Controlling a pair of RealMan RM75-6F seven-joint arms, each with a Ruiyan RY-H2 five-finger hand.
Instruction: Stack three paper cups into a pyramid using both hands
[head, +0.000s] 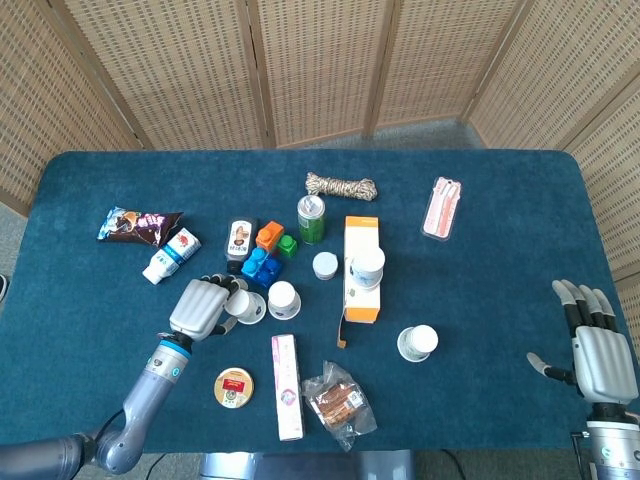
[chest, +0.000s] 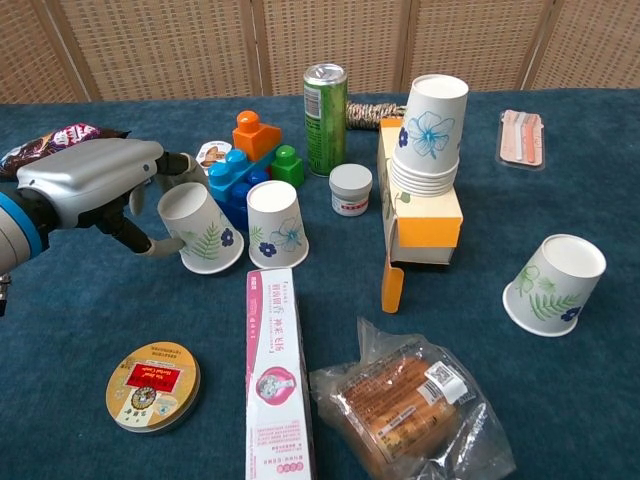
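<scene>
While my left hand (chest: 95, 190) holds a fern-print cup (chest: 201, 228) by its side, tilted and mouth-down, I judge the pyramid barely started. In the chest view the cup's rim sits just beside a blue-flower cup (chest: 276, 224) that stands upside down on the desk (head: 480, 250); whether the two rims touch I cannot tell. My fingers wrap the cup's far side and my thumb (chest: 155, 243) presses its near side, so the hand is closed on it, not spread.

If I set this cup flat next to the flower cup, I would have the base row of two. That step is not yet done, since the cup leans and I have not let go of it.

The third cup (chest: 553, 283), another fern-print one, stands upside down on the desk well apart to the right, near my right hand (head: 592, 345). That hand shows only in the head view, at the desk's right edge, fingers spread and holding nothing.

So what I think is left: settle the cup I hold, release it, take up the far cup with my right hand, carry it across and place it mouth-down on top, bridging the two bases. A stack of cups (chest: 428, 138) on the orange box (chest: 428, 220) is untouched, and I do not expect to need it.
</scene>
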